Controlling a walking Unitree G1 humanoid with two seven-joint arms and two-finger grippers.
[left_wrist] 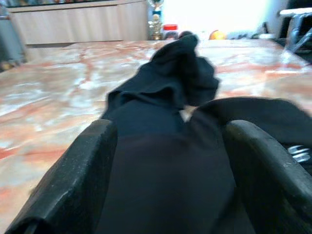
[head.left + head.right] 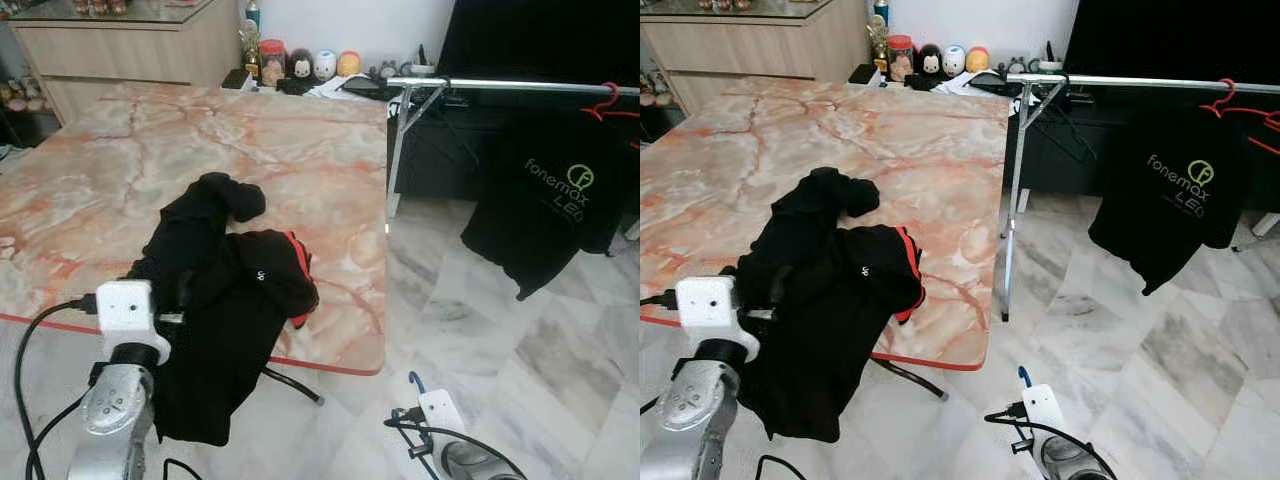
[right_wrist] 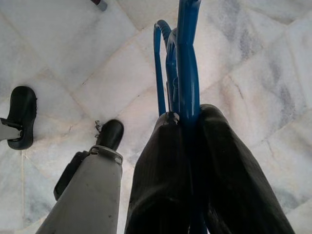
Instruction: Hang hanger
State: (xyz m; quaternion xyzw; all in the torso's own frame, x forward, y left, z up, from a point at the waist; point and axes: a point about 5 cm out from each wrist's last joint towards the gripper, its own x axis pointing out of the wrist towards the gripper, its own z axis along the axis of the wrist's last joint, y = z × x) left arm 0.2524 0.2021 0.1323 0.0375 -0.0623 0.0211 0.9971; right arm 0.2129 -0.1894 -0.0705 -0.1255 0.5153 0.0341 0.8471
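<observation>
Desk (image 2: 300,140): pink-veined marble top with a red edge; a heap of black clothes (image 2: 215,290) lies at its near edge and spills over onto the front side, a red trim showing on the right of the heap
Left gripper (image 1: 168,161): at the near edge of the desk, well above the clothes; jaws apart, black cloth showing between the two fingers (image 1: 73,180)
Right gripper (image 3: 187,156): high over the marble floor (image 2: 520,340), off the desk's near right corner; jaws clamped on the blue hanger
Hanger (image 3: 178,63): blue, held upright between the right fingers, its hook poking up past the wrist in the head view
Rail (image 2: 520,87): silver bar on a stand, right of the desk's far right corner
Shirt (image 2: 550,200): black with light lettering, hung on the rail by a red hanger (image 2: 608,103)
Far edge: jars and small round figures (image 2: 310,65) in a row against the wall, beside a pale wood cabinet (image 2: 130,45)
</observation>
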